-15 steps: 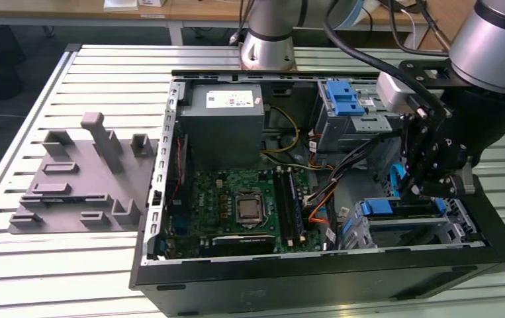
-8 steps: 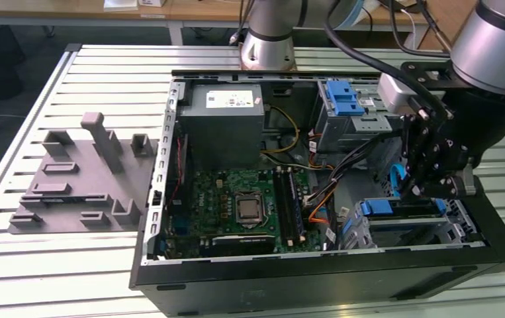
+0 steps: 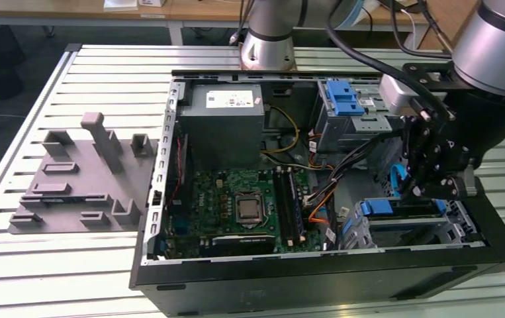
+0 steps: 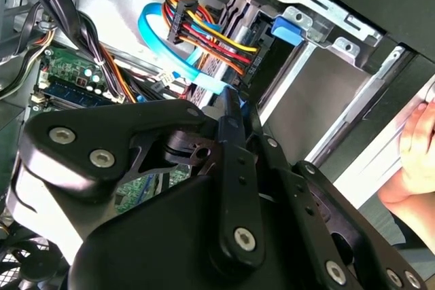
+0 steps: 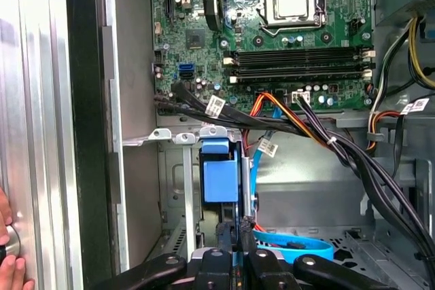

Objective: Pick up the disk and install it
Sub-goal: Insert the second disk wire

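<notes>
**Checking the disk at the lower drive bay**

The disk [image 3: 383, 208] sits low in the frame toward the exterior view's right. It is slotted into the lower drive cage [image 3: 464, 228] of the open computer case [image 3: 323, 278], with its blue end tab facing up. In the first wrist view the same blue tab [image 5: 221, 171] stands framed by the cage's sheet-metal rails. Most of the silver body is hidden inside the bay.

Handling, as a judgement:
- It is a rigid metal slab, fairly dense for its size, and will not flex.
- The bare metal faces are likely slick, and it is sensitive to knocks and to twisting in the rails.
- The blue plastic tab or the carrier rails at the exposed end look like the sensible hold; the tab is softer and could bend if levered sideways.
- A light-blue flat cable [image 5: 292, 244] and a bundle of coloured wires [image 4: 204, 28] crowd the bay mouth and could snag.

The gripper [image 3: 424, 195] hangs directly above the bay, pointing steeply down into the case. In both wrist views its fingers [image 5: 224, 242] are drawn together. A sliver of blue shows at the tips, and I cannot tell whether anything is pinched there.

The arm reaches in from the frame's upper right, with its wrist over the case's edge. The motherboard [image 3: 234, 205] lies at centre frame. The case rests on a slatted table [image 3: 58, 265]. A person's hand [image 4: 421, 154] is at the table's edge.
</notes>
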Controlling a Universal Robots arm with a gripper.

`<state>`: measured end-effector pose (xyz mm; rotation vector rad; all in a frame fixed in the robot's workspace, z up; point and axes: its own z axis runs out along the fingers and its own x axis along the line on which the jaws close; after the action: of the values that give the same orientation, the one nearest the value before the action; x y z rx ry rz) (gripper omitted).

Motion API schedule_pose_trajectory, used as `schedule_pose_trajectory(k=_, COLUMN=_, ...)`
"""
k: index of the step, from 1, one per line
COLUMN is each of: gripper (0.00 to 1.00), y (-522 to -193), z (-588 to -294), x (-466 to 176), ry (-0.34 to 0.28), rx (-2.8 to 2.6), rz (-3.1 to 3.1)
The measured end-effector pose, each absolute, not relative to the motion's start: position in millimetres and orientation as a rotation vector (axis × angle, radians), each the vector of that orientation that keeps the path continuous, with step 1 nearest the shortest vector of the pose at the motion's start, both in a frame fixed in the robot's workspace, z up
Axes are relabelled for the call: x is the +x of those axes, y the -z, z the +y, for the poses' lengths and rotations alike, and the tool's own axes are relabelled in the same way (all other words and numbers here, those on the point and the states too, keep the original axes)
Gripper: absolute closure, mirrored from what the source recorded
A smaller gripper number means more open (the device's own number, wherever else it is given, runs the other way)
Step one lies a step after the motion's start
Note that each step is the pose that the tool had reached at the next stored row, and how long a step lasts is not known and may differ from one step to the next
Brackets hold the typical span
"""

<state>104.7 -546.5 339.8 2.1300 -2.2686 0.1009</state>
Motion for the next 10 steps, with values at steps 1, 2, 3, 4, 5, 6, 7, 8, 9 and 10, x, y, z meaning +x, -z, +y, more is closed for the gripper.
schedule_pose_trajectory(k=1, gripper=0.84, y=-339.7, z=-546.6, x=105.0, ry=-0.100, rx=2.130, rz=-2.269)
schedule_pose_trajectory(k=2, gripper=0.84, y=-339.7, z=-546.6, x=105.4, ry=-0.100, rx=2.130, rz=-2.269)
schedule_pose_trajectory(k=3, gripper=0.84, y=-339.6, z=-546.7, x=105.5, ry=-0.100, rx=2.130, rz=-2.269)
schedule_pose_trajectory(k=4, gripper=0.84, y=-339.4, z=-546.8, x=105.5, ry=-0.099, rx=2.130, rz=-2.269)
schedule_pose_trajectory(k=5, gripper=0.84, y=-339.1, z=-547.0, x=105.5, ry=-0.099, rx=2.129, rz=-2.269)
schedule_pose_trajectory(k=6, gripper=0.84, y=-338.8, z=-547.1, x=105.6, ry=-0.099, rx=2.130, rz=-2.269)
schedule_pose_trajectory(k=7, gripper=0.84, y=-338.5, z=-547.2, x=105.6, ry=-0.099, rx=2.130, rz=-2.269)
schedule_pose_trajectory(k=8, gripper=0.84, y=-338.0, z=-547.2, x=105.6, ry=-0.100, rx=2.130, rz=-2.269)
schedule_pose_trajectory(k=9, gripper=0.84, y=-337.6, z=-547.2, x=105.6, ry=-0.099, rx=2.130, rz=-2.269)
schedule_pose_trajectory(k=10, gripper=0.84, y=-337.2, z=-547.3, x=105.6, ry=-0.099, rx=2.130, rz=-2.269)
